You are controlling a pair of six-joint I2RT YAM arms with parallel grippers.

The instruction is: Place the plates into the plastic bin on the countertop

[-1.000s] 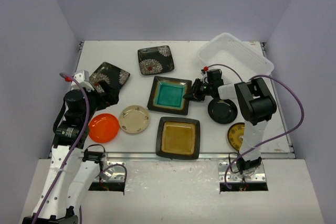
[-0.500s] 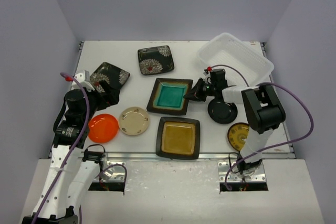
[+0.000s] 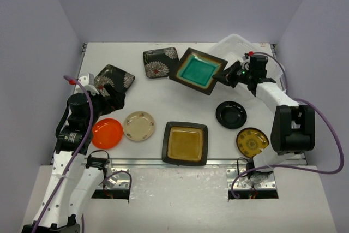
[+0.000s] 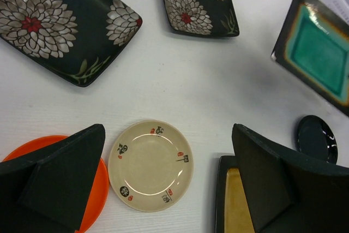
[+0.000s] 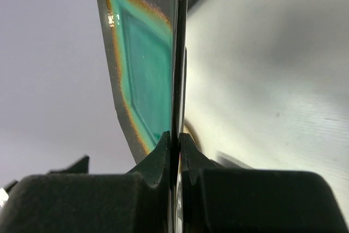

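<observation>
My right gripper (image 3: 224, 75) (image 5: 175, 140) is shut on the edge of the square teal-centred plate (image 3: 199, 71) (image 5: 144, 69), which hangs tilted above the countertop (image 3: 147, 94), just left of the white plastic bin (image 3: 272, 61) at the back right. My left gripper (image 3: 109, 94) (image 4: 168, 129) is open over the left side, above the cream round plate (image 4: 150, 165) (image 3: 139, 124). Two black floral square plates (image 3: 113, 78) (image 3: 161, 61) lie at the back left. The orange plate (image 3: 107, 132), amber square plate (image 3: 185, 142), black round plate (image 3: 231, 114) and yellow-patterned plate (image 3: 252, 142) lie nearer the front.
The right arm reaches across the bin's near rim and hides part of it. A metal rail (image 3: 180, 162) runs along the countertop's front edge. Grey walls close in the back and both sides.
The right gripper closed on the teal-centred plate's edge, lifted it off the countertop and carried it back and right toward the bin. The left arm has not moved.
</observation>
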